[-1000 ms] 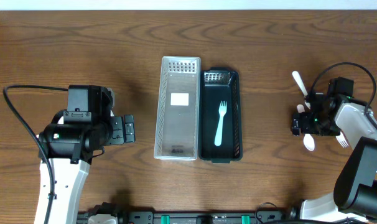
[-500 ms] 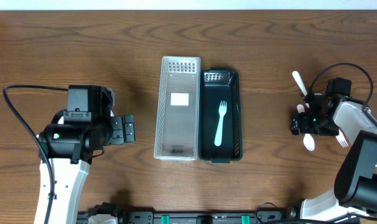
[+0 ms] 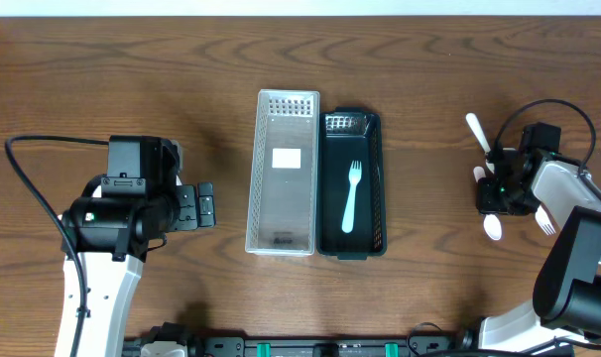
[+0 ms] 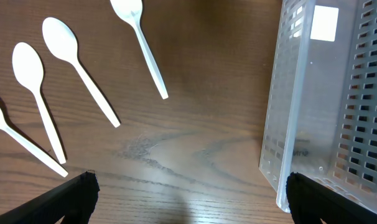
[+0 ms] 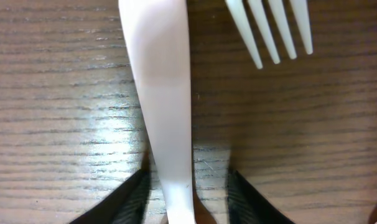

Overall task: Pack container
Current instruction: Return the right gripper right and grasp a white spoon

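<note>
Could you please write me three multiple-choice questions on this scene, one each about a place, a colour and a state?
1. Where does the fork at mid-table lie?
A. in the dark bin
B. in the clear bin
C. on the tabletop

2. What colour is that fork?
A. red
B. pale blue
C. black

3. How is the left gripper?
A. shut on a spoon
B. shut on the clear bin
C. wide open, empty

Answers:
1. A, as the fork rests on the dark bin's floor.
2. B, as it shows pale blue against that floor.
3. C, as the left wrist view shows its fingers far apart with nothing between them.
</note>
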Motion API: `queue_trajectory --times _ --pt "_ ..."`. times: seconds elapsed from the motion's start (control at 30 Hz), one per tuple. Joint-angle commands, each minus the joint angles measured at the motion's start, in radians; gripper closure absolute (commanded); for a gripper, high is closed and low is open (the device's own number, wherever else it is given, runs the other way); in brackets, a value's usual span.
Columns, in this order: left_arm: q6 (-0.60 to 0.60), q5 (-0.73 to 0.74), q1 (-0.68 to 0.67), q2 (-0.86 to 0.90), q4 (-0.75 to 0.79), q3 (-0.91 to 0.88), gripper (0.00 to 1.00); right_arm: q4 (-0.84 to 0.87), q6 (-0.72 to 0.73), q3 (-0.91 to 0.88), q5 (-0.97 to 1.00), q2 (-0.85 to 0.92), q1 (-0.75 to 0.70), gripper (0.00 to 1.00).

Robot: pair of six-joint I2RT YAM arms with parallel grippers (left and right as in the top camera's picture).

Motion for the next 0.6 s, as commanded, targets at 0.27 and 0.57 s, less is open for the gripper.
queue_trajectory --times 0.27,0.57 --pt "-0.009 -0.001 0.006 -0.005 -0.002 0.012 0.02 0.004 0.044 -0.019 -0.038 0.045 -0.004 0.81" --pt "-0.009 -0.001 0.006 -0.005 -0.002 0.012 0.02 -0.013 0.061 0.001 -0.038 0.04 0.014 0.86"
